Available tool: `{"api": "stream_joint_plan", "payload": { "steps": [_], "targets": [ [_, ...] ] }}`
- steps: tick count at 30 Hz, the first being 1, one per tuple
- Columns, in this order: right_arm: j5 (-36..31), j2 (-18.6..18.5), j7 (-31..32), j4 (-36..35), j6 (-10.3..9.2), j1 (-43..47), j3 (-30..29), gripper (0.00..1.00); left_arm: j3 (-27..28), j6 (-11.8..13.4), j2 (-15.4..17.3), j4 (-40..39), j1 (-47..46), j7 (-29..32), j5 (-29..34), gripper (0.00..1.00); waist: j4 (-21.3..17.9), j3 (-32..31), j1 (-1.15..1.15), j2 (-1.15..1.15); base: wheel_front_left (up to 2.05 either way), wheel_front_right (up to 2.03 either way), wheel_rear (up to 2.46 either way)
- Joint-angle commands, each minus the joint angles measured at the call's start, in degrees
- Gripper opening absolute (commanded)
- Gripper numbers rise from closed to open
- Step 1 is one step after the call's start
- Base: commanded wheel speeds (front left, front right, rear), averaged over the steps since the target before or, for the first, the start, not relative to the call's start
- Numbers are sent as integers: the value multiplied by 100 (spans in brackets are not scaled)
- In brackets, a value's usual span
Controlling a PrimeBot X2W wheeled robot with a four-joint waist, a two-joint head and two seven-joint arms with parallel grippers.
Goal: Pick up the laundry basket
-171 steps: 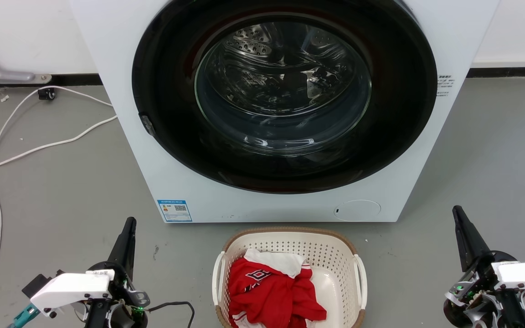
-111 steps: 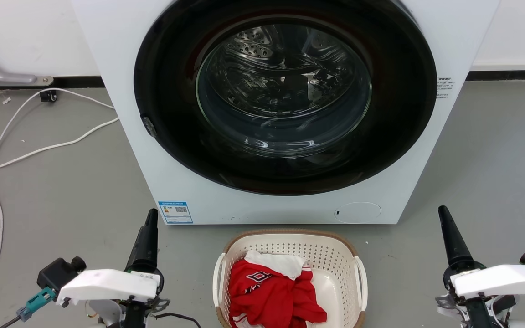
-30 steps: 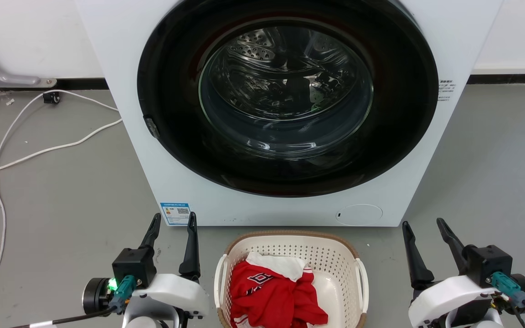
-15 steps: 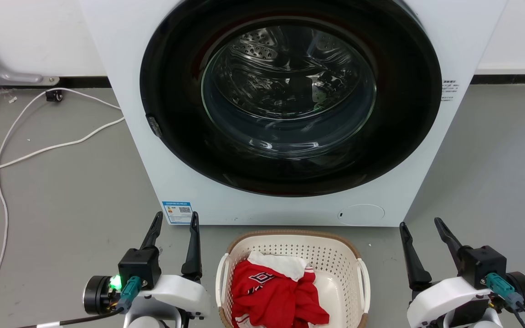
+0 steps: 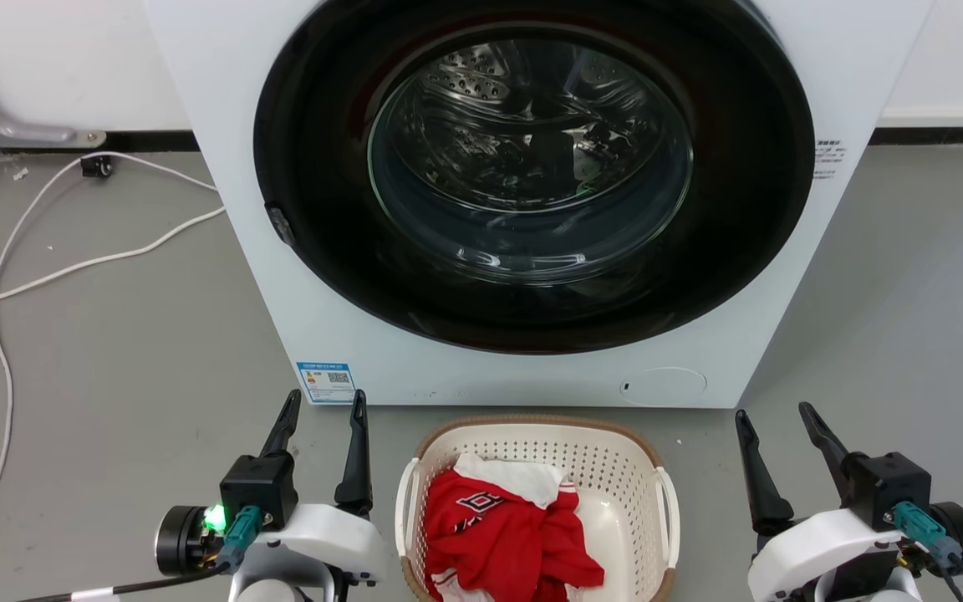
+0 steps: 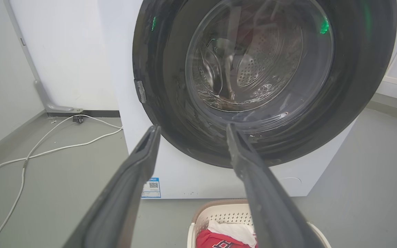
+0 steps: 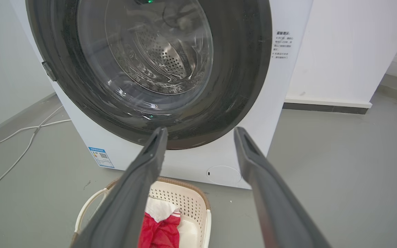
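Observation:
The laundry basket (image 5: 615, 468) is cream-white with perforated walls, a brown rim and white side handles. It stands on the grey floor at the bottom centre of the head view, holding red and white clothes (image 5: 506, 535). My left gripper (image 5: 324, 401) is open, just left of the basket's left handle, apart from it. To the right of the basket, with a wider gap of floor between, my right gripper (image 5: 774, 414) is open too. The left wrist view has the basket (image 6: 219, 215) low between the left gripper (image 6: 191, 129) fingers. The right wrist view has the basket (image 7: 181, 198) below the right gripper (image 7: 200, 131).
A white washing machine (image 5: 256, 209) with a large dark round door (image 5: 532, 167) stands directly behind the basket. White cables (image 5: 72, 267) run across the floor at the left. Open grey floor lies on both sides of the machine.
Both grippers have turned from edge-on to showing two spread fingers and have come inward toward the basket. Over the last second the head view has shifted slightly; the arms have hardly moved.

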Motion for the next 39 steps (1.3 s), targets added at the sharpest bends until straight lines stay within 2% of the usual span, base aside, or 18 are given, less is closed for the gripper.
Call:
{"api": "stream_joint_plan", "payload": {
  "steps": [1, 10, 16, 29, 39],
  "targets": [
    [10, -5, 23, 22, -2, -32, -1, 100, -8, -20, 12, 23, -97, -16, -14, 100, 3, 68, 0, 0, 0, 0, 0],
    [91, -4, 102, 187, -2, -390, 17, 100, 21, -22, 13, 236, -401, -16, -73, 100, -39, 950, 0, 0, 0, 0, 0],
    [226, -4, 268, 498, -2, -780, 35, 100, 61, -123, 12, 631, -786, -16, -124, 100, -46, 1687, 0, 0, 0, 0, 0],
    [535, -4, 938, 1710, -2, -2037, 118, 100, 100, -532, 84, 2728, -2300, -16, -389, 100, -178, 3219, 0, 0, 0, 0, 0],
    [757, -3, 1211, 3183, -2, -3247, 157, 100, -7, -800, 193, 4353, -3584, 307, -551, 100, -243, 4009, 0, 0, 0, 0, 0]
  ]
}}
